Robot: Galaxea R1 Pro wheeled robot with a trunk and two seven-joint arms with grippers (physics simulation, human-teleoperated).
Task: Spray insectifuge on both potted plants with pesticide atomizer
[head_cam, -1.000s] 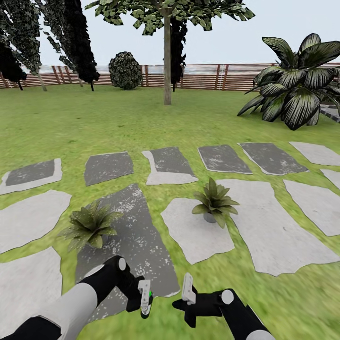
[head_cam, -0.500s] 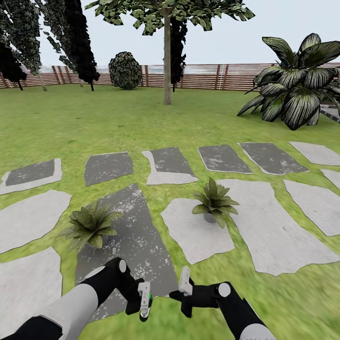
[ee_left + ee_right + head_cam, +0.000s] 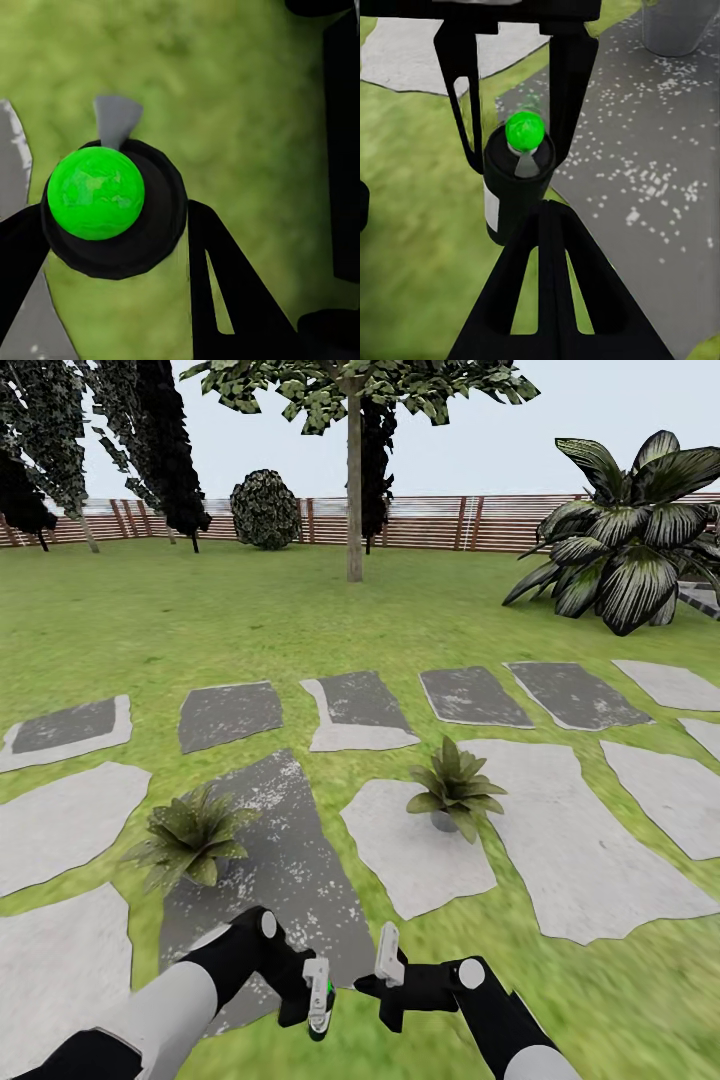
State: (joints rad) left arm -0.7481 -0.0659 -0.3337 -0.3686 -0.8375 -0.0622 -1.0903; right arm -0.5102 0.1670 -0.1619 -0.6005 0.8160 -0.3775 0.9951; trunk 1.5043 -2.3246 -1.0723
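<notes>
Already your left hand [image 3: 318, 1000] grips the pesticide atomizer [image 3: 320, 998] at bottom centre. Both potted plants [image 3: 192, 838] [image 3: 455, 783] lie above it; the left one is nearer. Your right hand [image 3: 388, 965] is closed.

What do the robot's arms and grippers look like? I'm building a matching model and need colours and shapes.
Both arms have pale grey-white forearm shells joined to glossy black wrist sections, each with a round white cap at the joint. The left gripper and right gripper carry black fingers in the head view; the wrist views render them as thin black triangular frames. No cables visible.
</notes>
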